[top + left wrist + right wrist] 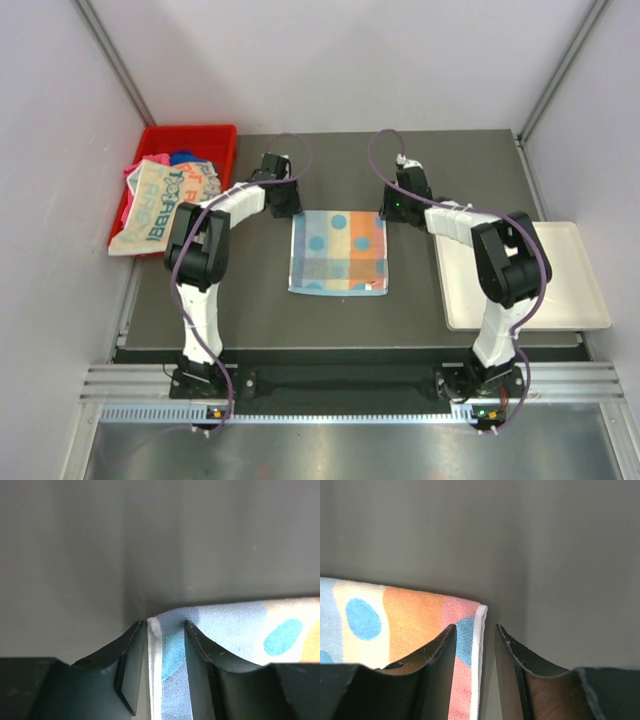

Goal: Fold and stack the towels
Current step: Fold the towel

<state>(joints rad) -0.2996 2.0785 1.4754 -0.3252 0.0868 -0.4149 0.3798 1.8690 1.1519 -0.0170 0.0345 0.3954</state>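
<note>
Patterned towel (338,251) flat between two pincers
The left pincer (165,626) and right pincer (475,628) stand parted (nothing clamped), a towel corner lying between each one's jaws.

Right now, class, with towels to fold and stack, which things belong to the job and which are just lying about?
Job: spotted towel, spread flat on the table; heap of towels in the red bin.
Lying about: red bin; white tray.

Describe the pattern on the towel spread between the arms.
The towel has blue, cream, orange blocks with blue dots; top external view.
</note>
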